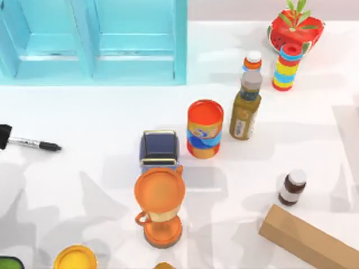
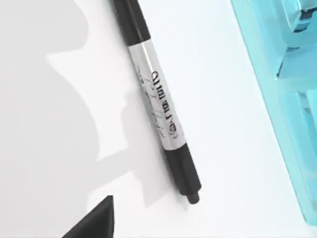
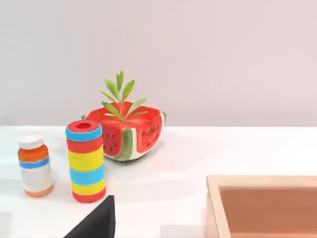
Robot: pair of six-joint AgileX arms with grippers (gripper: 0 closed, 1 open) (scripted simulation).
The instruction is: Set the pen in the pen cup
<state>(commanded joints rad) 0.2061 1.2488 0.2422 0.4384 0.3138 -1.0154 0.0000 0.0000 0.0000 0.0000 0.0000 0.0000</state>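
The left gripper [image 2: 94, 220] shows as a dark tip at the edge of the left wrist view, and I cannot tell how it is set. It hangs over the white table [image 1: 101, 112], close to the thin pen with black ends and a silver-grey middle [image 2: 157, 104]. The pen [image 1: 31, 143] lies flat on the table at the far left side, near the light blue cabinet [image 1: 95, 39]. Well to the right stands the round orange cup with blue bands [image 1: 205, 129], open at the top. Beside it are a dark blue box [image 1: 160, 148] and a tall brown bottle with a grey cap [image 1: 247, 112]. The right gripper [image 3: 96, 223] is a dark tip too, near a striped red, yellow and blue tube [image 3: 85, 161] and a watermelon-shaped pot with a green plant [image 3: 126, 129]
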